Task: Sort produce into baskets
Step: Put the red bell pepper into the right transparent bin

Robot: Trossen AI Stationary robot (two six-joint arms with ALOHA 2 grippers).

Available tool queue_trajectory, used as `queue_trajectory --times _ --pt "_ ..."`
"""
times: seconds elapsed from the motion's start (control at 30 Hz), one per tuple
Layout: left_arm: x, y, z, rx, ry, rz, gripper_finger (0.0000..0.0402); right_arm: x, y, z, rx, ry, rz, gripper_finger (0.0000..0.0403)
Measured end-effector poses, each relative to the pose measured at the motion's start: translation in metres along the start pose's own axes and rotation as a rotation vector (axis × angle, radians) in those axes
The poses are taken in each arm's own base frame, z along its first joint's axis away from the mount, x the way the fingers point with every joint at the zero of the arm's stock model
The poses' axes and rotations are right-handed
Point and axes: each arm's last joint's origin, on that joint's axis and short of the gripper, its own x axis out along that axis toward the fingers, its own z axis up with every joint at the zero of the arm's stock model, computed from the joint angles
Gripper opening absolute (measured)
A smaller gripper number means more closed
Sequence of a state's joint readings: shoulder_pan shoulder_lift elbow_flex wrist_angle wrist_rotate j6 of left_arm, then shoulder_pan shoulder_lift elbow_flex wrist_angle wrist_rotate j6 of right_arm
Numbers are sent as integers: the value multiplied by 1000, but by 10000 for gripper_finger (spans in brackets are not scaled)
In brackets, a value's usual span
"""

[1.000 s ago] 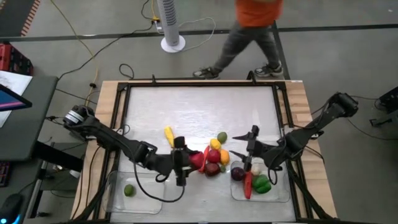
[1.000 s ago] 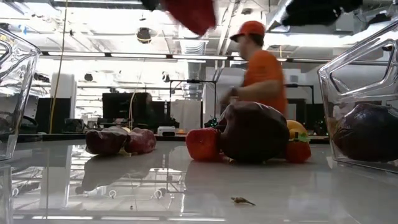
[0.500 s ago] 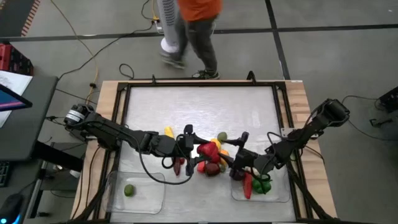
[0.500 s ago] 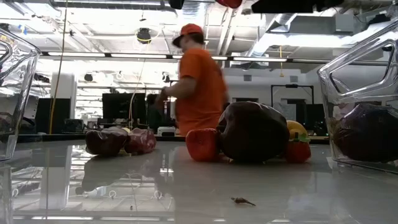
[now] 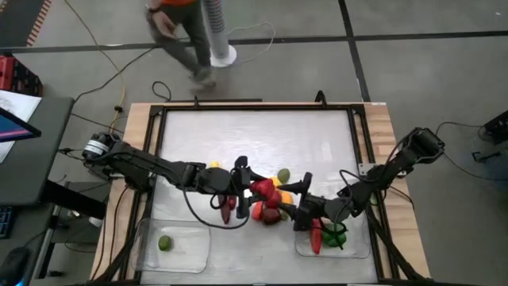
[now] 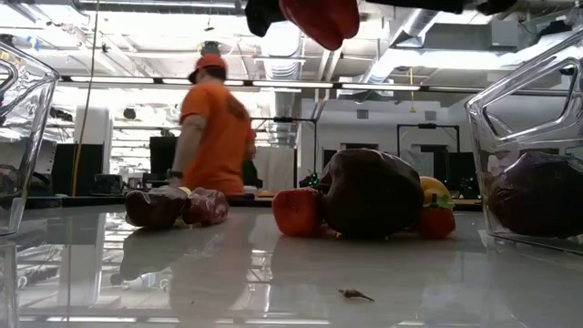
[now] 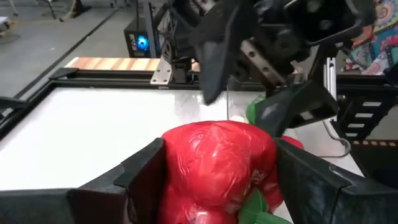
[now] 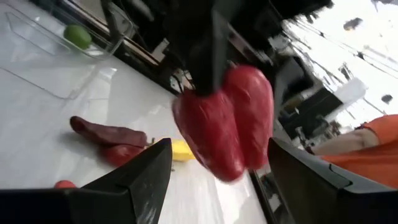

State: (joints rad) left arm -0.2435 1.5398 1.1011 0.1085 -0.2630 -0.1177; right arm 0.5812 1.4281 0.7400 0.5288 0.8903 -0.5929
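Note:
A red pepper (image 5: 263,189) hangs above the middle of the table, with my left gripper (image 5: 251,183) shut on it; in the low view the red pepper (image 6: 319,18) shows high over the table. My right gripper (image 5: 296,196) stands open just right of it, fingers pointing at the pepper (image 8: 227,121) without touching. Below them, loose produce (image 5: 271,211) rests in a heap on the table. The left basket (image 5: 189,254) holds a lime (image 5: 165,242). The right basket (image 5: 357,248) holds a green pepper (image 5: 336,234) and a red chili (image 5: 316,237). My left gripper pinches the red pepper's two rounded sides (image 7: 177,165) between its two fingers. The fingers (image 7: 140,171) come nearly level from the table's left. The pepper is lifted clear of the table, its green stem (image 7: 256,208) low and back between the fingers.
In the heap lie a dark purple piece (image 6: 369,191), a red piece (image 6: 296,211) and a yellow one (image 6: 435,189). Two dark red pieces (image 6: 173,206) lie to the heap's left. A person (image 5: 178,32) walks on the floor beyond the far edge.
My left gripper has carried the red pepper up and toward the table's right and far side, still shut on it. My right gripper has rolled and moved left toward the pepper, out from over the right basket. The person has walked leftward behind the table.

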Motion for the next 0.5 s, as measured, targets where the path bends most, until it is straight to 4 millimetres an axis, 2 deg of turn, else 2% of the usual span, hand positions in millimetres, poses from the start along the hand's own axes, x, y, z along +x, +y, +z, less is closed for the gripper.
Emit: queue_trajectory --times 0.13,0.27,0.37,0.5 --pt "1 4 0 -4 7 -17 246 2 -4 9 -45 -8 8 305" --pt "2 7 -3 0 48 -33 246 8 -10 17 -66 5 41 352" --pt "2 10 -5 2 71 -26 246 15 -14 15 -66 49 73 390" --pt "2 10 -6 2 74 -22 247 22 -18 11 -97 41 127 382"
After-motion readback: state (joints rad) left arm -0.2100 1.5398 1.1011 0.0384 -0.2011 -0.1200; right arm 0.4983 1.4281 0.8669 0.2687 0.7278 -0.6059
